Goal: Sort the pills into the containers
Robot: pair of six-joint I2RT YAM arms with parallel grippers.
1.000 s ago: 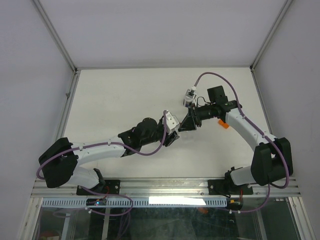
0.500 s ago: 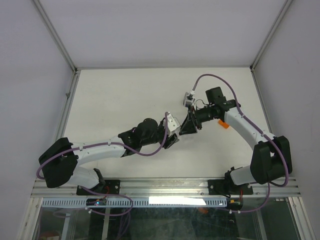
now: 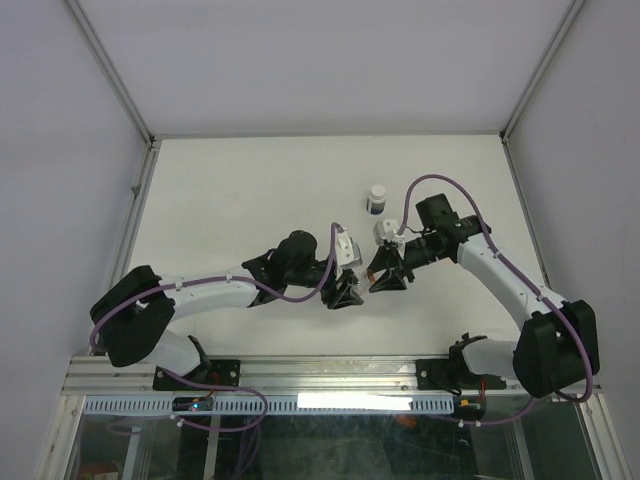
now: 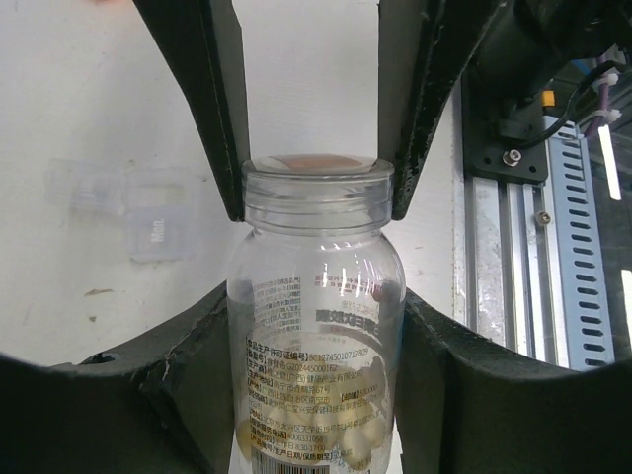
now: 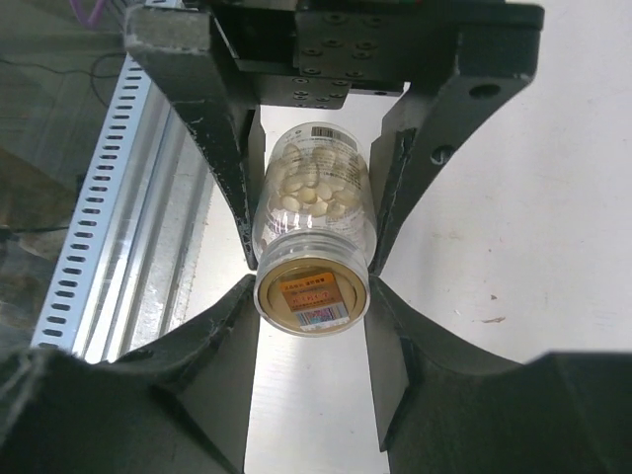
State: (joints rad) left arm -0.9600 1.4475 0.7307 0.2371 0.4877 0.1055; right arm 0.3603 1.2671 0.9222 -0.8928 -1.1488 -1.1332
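A clear pill bottle [image 4: 316, 326] holding pale yellow pills is held level between both grippers above the table's near part. My left gripper [image 4: 316, 306] is shut on its body; it also shows in the top view [image 3: 345, 292]. My right gripper [image 5: 312, 296] is closed round the capped neck, the cap's tan foil disc [image 5: 313, 292] facing its camera; in the top view [image 3: 385, 277] it faces the left gripper. The flat transparent two-cell box [image 4: 138, 212] lies on the table beyond the bottle. The tan-orange vial shows only a bit, at the top edge of the left wrist view.
A small white-capped bottle [image 3: 376, 198] stands on the white table [image 3: 230, 190] behind the right gripper. The slotted metal rail [image 4: 578, 247] of the table's near edge runs close by the grippers. Frame posts stand at the back corners.
Both grippers have moved towards the near edge of the table. The right arm has swung down and forward, uncovering the white-capped bottle behind it.
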